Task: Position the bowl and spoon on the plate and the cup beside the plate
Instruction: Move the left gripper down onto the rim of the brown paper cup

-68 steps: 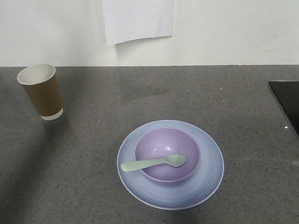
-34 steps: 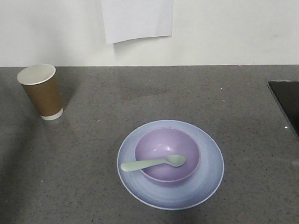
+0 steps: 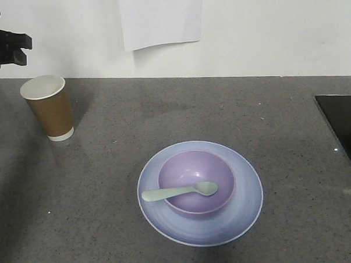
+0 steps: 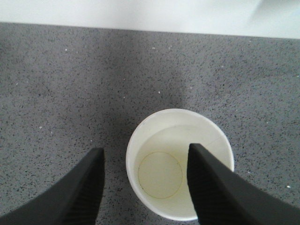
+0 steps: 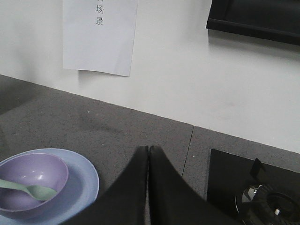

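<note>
The brown paper cup (image 3: 46, 108) stands upright at the counter's back left, well apart from the plate. My left gripper (image 3: 20, 50) hovers just above and left of it. In the left wrist view the left gripper (image 4: 145, 153) is open over the cup (image 4: 180, 136), one finger above its white inside and the other outside its left rim. The lavender bowl (image 3: 195, 172) sits on the pale blue plate (image 3: 249, 213), with the mint spoon (image 3: 178, 192) lying in it, handle to the left. My right gripper (image 5: 148, 150) is shut and empty, to the right of the plate (image 5: 86, 183).
A white paper sheet (image 3: 162, 18) hangs on the wall behind the grey counter. A black cooktop (image 3: 344, 124) lies at the right edge, and its burner (image 5: 272, 204) shows in the right wrist view.
My left gripper has come into the front view at the upper left, above the cup. Cup, plate, bowl and spoon have not moved.
</note>
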